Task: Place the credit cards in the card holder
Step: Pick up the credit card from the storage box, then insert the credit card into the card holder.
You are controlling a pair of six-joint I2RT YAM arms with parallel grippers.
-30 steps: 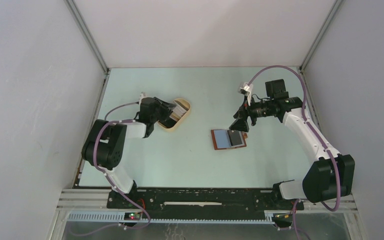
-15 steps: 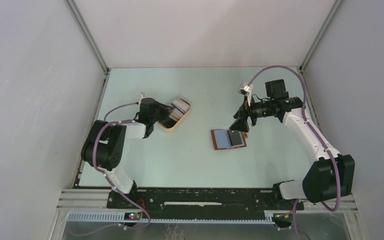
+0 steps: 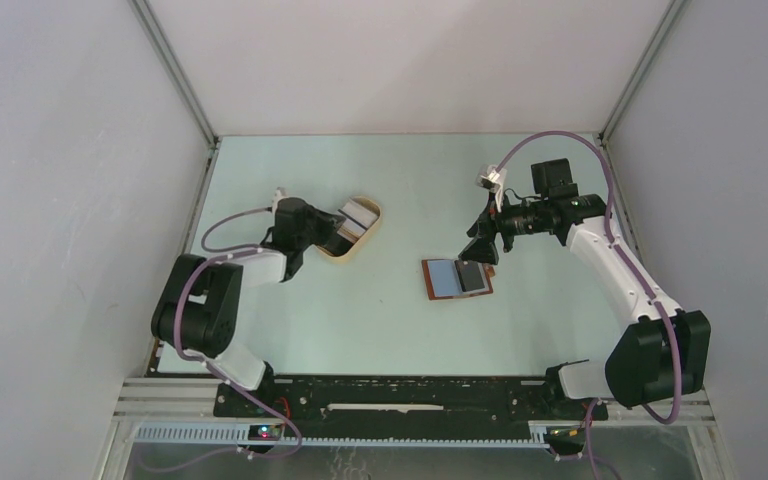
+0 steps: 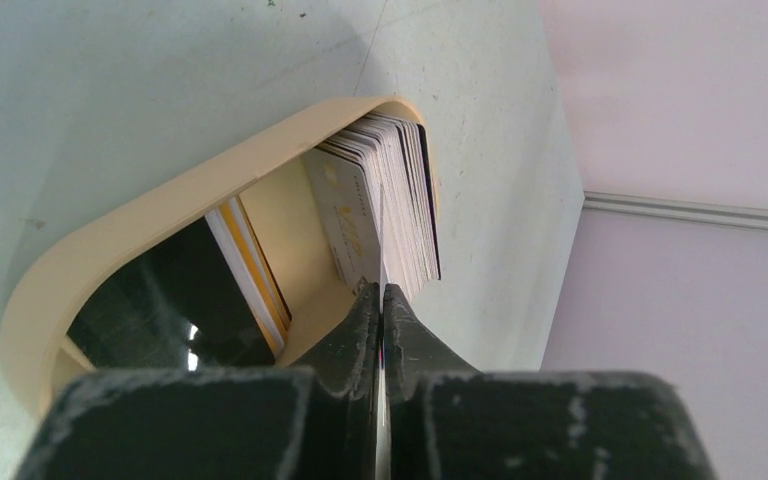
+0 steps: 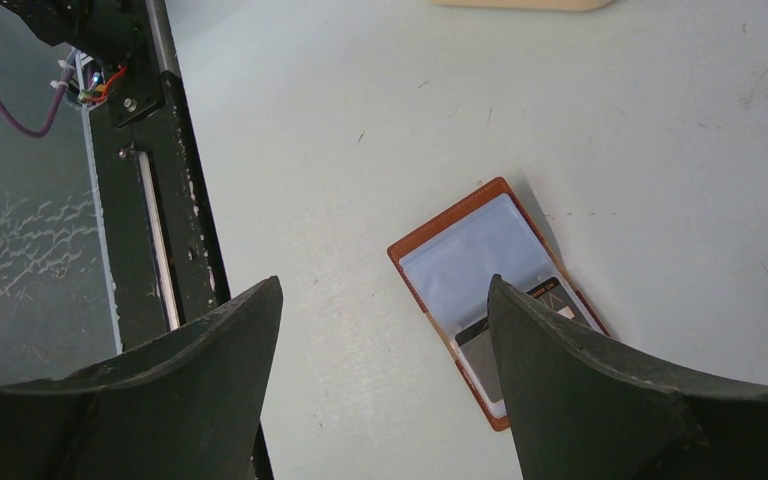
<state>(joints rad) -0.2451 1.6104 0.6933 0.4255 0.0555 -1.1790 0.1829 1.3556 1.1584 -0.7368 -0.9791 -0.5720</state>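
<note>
Left gripper (image 4: 382,300): jaws pressed together on the near edge of one card (image 4: 381,255). The card stands on edge, its face in line with the fingers. The other cards (image 4: 405,180) stand in a pack just beyond it, leaning against the far end of the tray (image 4: 160,215).

Holder (image 3: 457,277): lies open and flat on the table (image 3: 380,330), well apart to the right of the tray, long axis roughly left-right.

Right gripper (image 5: 385,290): jaws wide, nothing in them, hanging directly over the holder and much nearer to it than the left.

Judgement: the card must lift clear of the pack, travel right, then turn flat to meet a pocket.
</note>
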